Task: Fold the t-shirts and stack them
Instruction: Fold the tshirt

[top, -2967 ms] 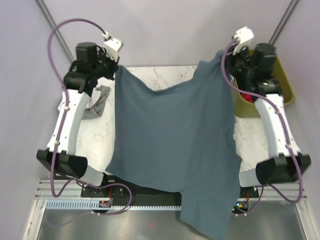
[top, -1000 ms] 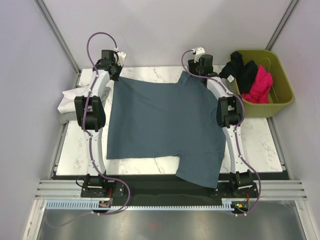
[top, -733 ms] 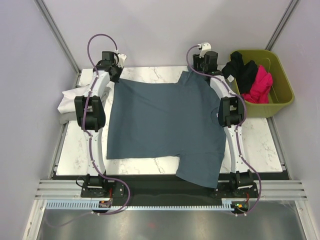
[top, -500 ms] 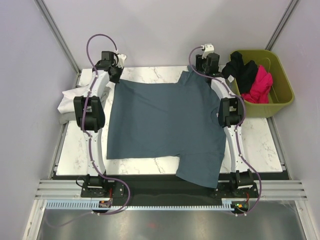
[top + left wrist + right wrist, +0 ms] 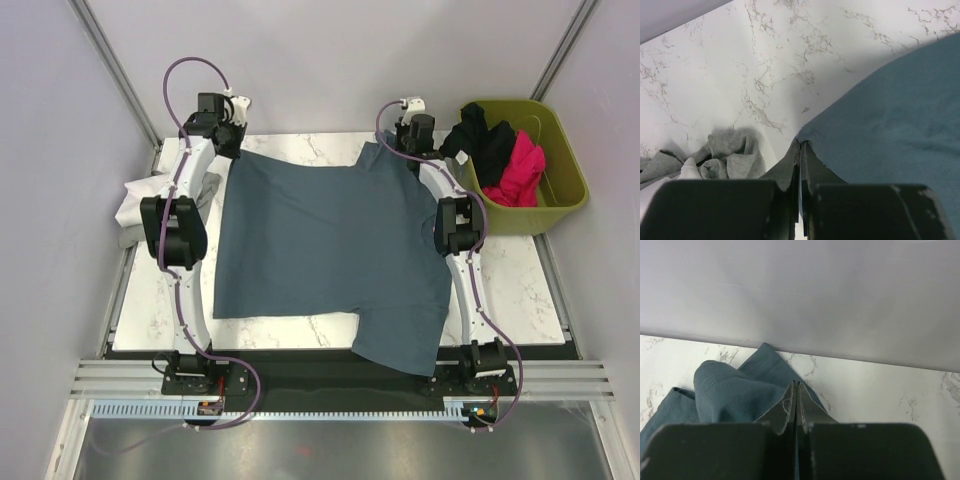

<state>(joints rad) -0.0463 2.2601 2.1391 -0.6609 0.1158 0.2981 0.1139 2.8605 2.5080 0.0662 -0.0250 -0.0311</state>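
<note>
The shirt lies flat on bench, spread from the 2 pincers toward arm bases. L pincer clamps far-left corner; R pincer closed at far-right corner, hold unclear.

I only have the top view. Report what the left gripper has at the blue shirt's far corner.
Observer: Left gripper is shut on the very tip of the shirt's corner.
Operator: Now the right one.
Observer: Right gripper is shut too; I cannot tell whether cloth is pinched in it.
Operator: Describe the cloth there.
Observer: It humps up in a fold just left of that gripper, not flat.
</note>
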